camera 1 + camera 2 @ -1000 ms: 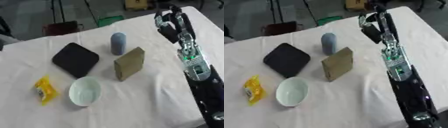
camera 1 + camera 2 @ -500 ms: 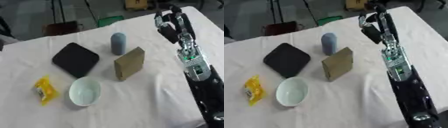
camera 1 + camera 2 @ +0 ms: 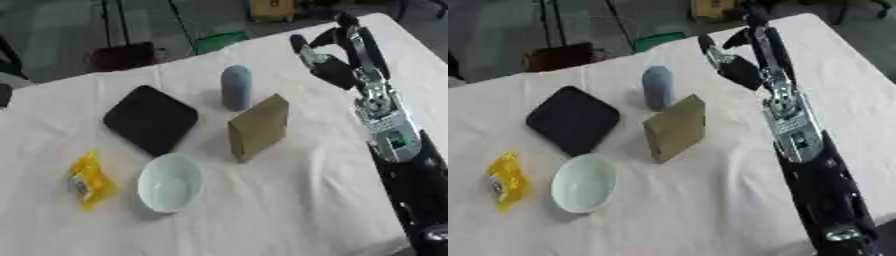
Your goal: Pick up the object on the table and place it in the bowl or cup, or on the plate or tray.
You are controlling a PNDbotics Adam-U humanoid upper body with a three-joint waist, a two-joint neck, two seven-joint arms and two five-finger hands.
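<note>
Left eye view looks down on one tabletop (image 3: 289,210) under a white cloth, carrying five things. Farthest left lies one yellow packet (image 3: 87,181), flat on the cloth near the left edge and apart from everything else. Just right of it stands one pale bowl (image 3: 171,183), upright; nothing can be made out inside it. Behind the bowl, toward the far side, lies one black square plate (image 3: 150,119), turned so a corner points at the bowl; the two are very close, and it cannot be told whether they touch. Right of the plate stands one brown box (image 3: 259,127), upright on a narrow side. Just behind the box stands one grey-blue cylinder (image 3: 236,87), upright, close to the box's far top corner.

Right of all these, one robot hand (image 3: 328,55), the right one, shows at the far end of a black and silver arm (image 3: 389,131) that runs up the right side of the view. The robot hand hangs over the far right part of the cloth, well apart from the cylinder and box, its fingers (image 3: 302,44) relaxed and spread, grasping nothing. Of the left robot hand, only a fingertip shows, at the left edge of the left eye view.
</note>
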